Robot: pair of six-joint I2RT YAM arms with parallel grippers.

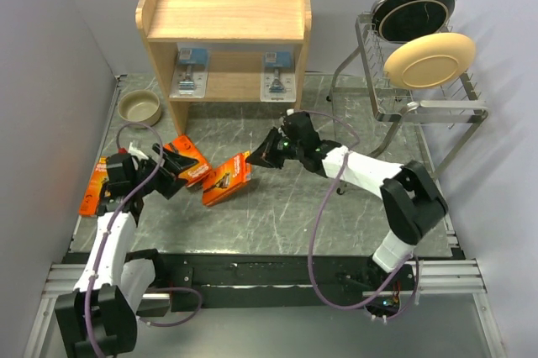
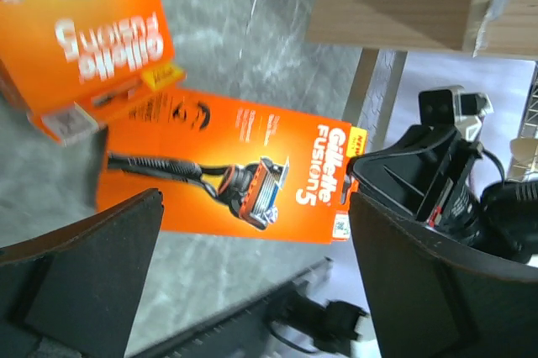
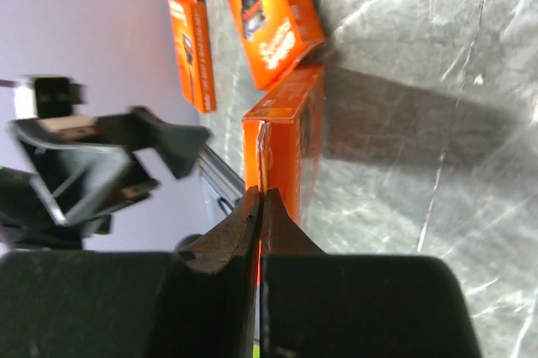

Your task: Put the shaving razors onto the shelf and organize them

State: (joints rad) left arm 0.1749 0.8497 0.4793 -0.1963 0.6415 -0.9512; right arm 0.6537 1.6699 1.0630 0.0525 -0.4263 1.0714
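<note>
Right fingers are clamped on the edge of the orange "Gillette Fusion5" pack; left fingers stand wide open, holding nothing.

Two packs stand on the shelf's lower board, three boxes before it.

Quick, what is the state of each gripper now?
Left gripper: open, holding nothing.
Right gripper: closed on the edge of the rightmost orange razor pack.
</note>
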